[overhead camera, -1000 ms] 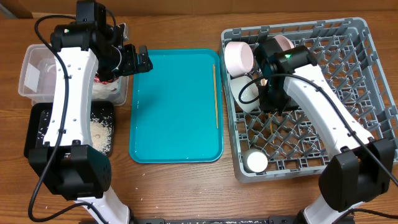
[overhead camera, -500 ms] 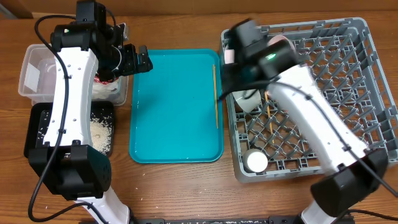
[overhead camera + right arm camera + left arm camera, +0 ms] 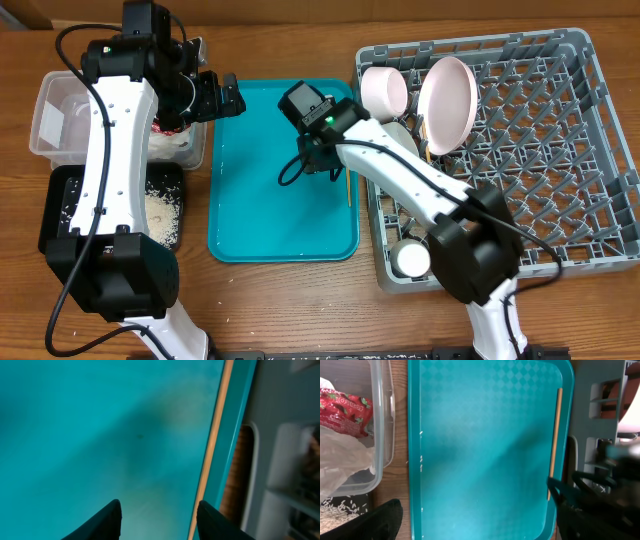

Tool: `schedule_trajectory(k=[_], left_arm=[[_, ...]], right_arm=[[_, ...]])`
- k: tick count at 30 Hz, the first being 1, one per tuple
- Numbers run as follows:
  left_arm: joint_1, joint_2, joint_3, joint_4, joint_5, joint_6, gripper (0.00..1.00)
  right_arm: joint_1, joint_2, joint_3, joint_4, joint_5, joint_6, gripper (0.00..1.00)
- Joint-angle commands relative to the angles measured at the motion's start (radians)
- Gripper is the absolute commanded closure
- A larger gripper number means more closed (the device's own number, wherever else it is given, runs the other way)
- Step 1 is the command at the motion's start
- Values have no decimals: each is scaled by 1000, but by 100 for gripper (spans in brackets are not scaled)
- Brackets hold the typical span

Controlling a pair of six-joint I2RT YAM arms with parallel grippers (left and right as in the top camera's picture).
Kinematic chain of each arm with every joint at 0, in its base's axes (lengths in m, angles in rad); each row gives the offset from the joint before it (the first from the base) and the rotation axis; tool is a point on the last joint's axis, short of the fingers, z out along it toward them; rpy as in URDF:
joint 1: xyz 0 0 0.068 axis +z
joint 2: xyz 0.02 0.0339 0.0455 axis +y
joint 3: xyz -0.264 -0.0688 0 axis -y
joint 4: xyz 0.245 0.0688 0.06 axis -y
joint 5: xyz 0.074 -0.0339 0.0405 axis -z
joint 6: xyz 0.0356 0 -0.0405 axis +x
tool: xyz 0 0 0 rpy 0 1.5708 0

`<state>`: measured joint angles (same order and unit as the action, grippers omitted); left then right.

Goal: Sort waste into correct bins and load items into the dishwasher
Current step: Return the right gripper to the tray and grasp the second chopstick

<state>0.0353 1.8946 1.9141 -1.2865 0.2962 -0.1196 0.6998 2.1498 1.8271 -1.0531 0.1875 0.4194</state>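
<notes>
One wooden chopstick lies along the right edge of the teal tray. My right gripper hovers open and empty over the tray just left of it. In the right wrist view the chopstick runs close to the right finger of the gripper. My left gripper is open and empty at the tray's far left corner, and its fingers spread wide. The clear tub holds the napkin and red wrapper. The black tray holds rice.
The grey dish rack stands at the right. It holds the small pink dish, the pink plate on edge, the bowl and the white cup. The left wrist view also shows the chopstick.
My right arm has swung left out of the dish rack to above the teal tray, uncovering the plate and dish. The left arm has not moved.
</notes>
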Motion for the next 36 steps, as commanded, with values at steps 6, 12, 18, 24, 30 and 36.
schedule_trajectory(k=[6,12,18,24,30,36], left_arm=[[2,-6,14,2,8,11,0],[2,-6,14,2,8,11,0],[2,-6,14,2,8,11,0],[2,-6,14,2,8,11,0],[2,-6,14,2,8,11,0],[2,-6,14,2,8,11,0]], right_arm=[[-6,88,18,35,142,-15,44],[-11,131,18,50,153,-32,44],[-13,164,18,54,151,-33,44],[-33,168,18,56,108,-30,44],[-73,168,18,52,-28,-26,44],[-86,168,18,37,-105,-26,44]])
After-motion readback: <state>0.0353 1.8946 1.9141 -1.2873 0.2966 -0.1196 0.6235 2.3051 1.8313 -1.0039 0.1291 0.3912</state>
